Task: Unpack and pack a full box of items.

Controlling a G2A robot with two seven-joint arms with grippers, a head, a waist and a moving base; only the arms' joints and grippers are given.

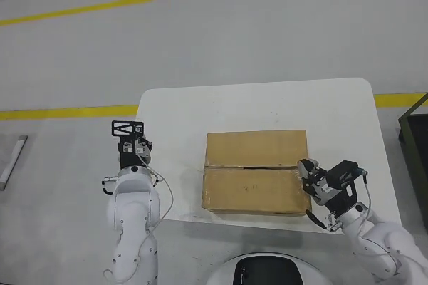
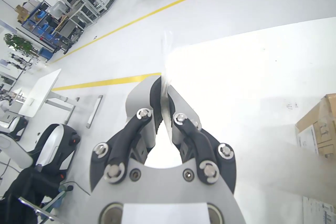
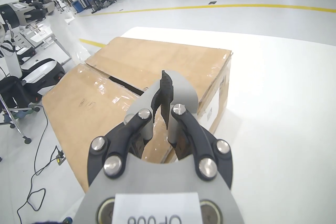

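White desk (image 1: 178,114), rounded at the corners, carrying a single item.

Cardboard box (image 1: 256,171) near the middle of the desk, somewhat toward the robot's side. Long axis across the desk, from the robot's left to its right. Both top flaps down and flat, meeting along a centre seam (image 1: 253,167) parallel to that long axis. Narrow dark gap along the seam (image 3: 123,83) in the right wrist view. Glossy sheen over parts of the lid. Contents hidden. Judged as unpacking not yet begun: flaps to be lifted first.

Right claw (image 1: 304,169) at the right-hand end of the box, above the near flap close to its corner, pointing diagonally forward and to the left. Fingers pressed together, ribbed pads (image 3: 165,88) meeting, nothing between them. Nearer of the two to the box by a wide margin.

Left claw (image 1: 130,130) at the left edge of the desk, well apart from the box, with bare desk between. Box off to the robot's right of it. Fingers closed on a thin clear strip (image 2: 166,57), pinched at the tips and standing up beyond them. Probably tape or film; material not certain.

For the coming move, as a judgement only: open the right claw before any grip on a flap edge, and take the flap at the seam, lifting away from it. Release the strip from the left claw clear of the box before bringing that arm in.
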